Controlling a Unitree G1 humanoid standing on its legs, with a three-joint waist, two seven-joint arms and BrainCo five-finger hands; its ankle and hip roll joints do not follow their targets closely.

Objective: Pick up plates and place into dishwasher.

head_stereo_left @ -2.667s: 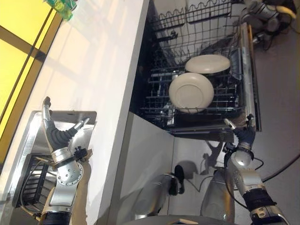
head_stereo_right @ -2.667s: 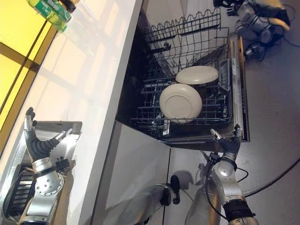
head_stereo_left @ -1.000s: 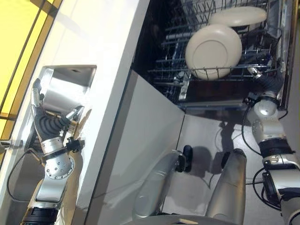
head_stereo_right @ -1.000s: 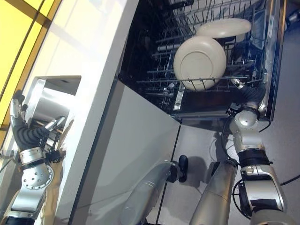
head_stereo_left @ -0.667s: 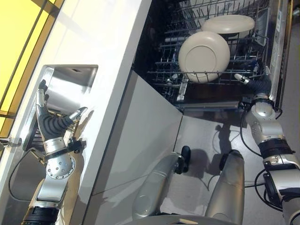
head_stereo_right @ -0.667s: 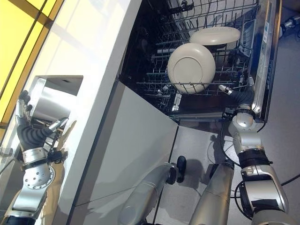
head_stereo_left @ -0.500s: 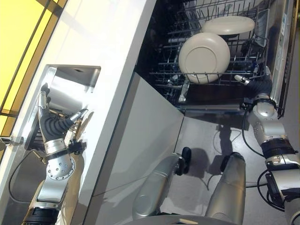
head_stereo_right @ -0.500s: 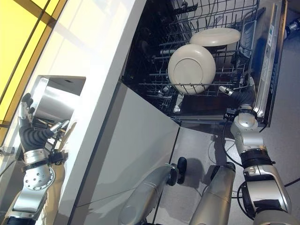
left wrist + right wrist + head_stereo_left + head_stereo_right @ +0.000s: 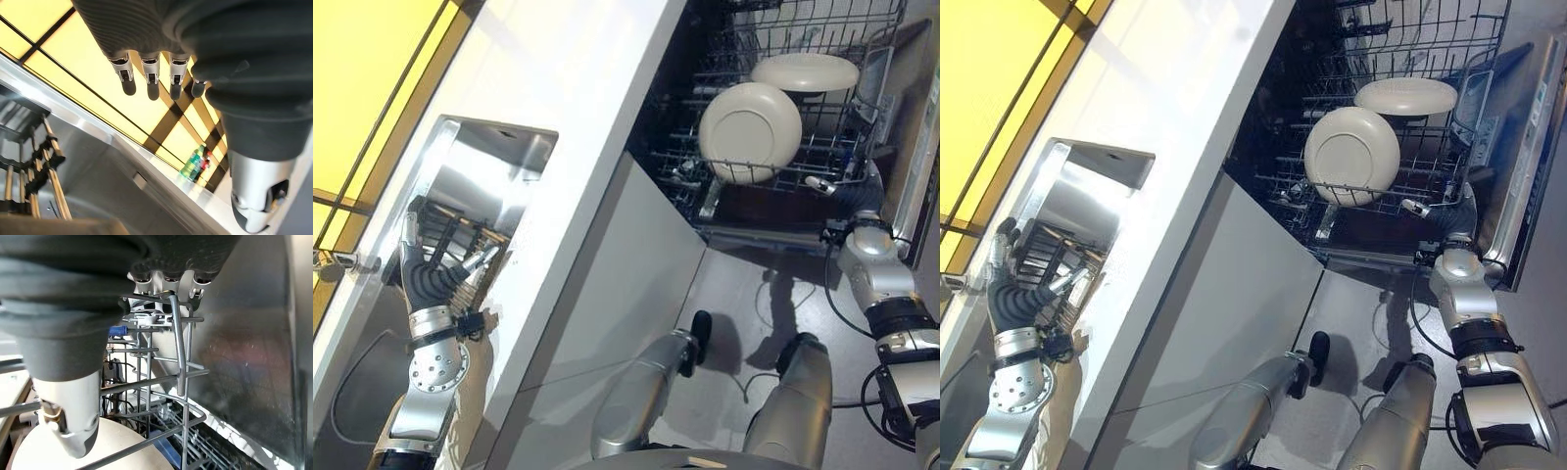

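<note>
Two cream plates (image 9: 750, 130) stand in the pulled-out dishwasher rack (image 9: 783, 59), one upright near its front edge, the other (image 9: 805, 71) tilted just behind it. The right robot hand (image 9: 847, 193) holds its spread fingers at the rack's front wire. The left robot hand (image 9: 423, 276), fingers spread and empty, hovers above the steel sink (image 9: 489, 181) and its drying rack (image 9: 450, 240), set into the white tabletop (image 9: 578, 88).

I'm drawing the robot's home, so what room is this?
Most likely a kitchen. There's an open dishwasher with two plates in its rack, a metal sink set into a white counter, and a bottle by the window.
</note>
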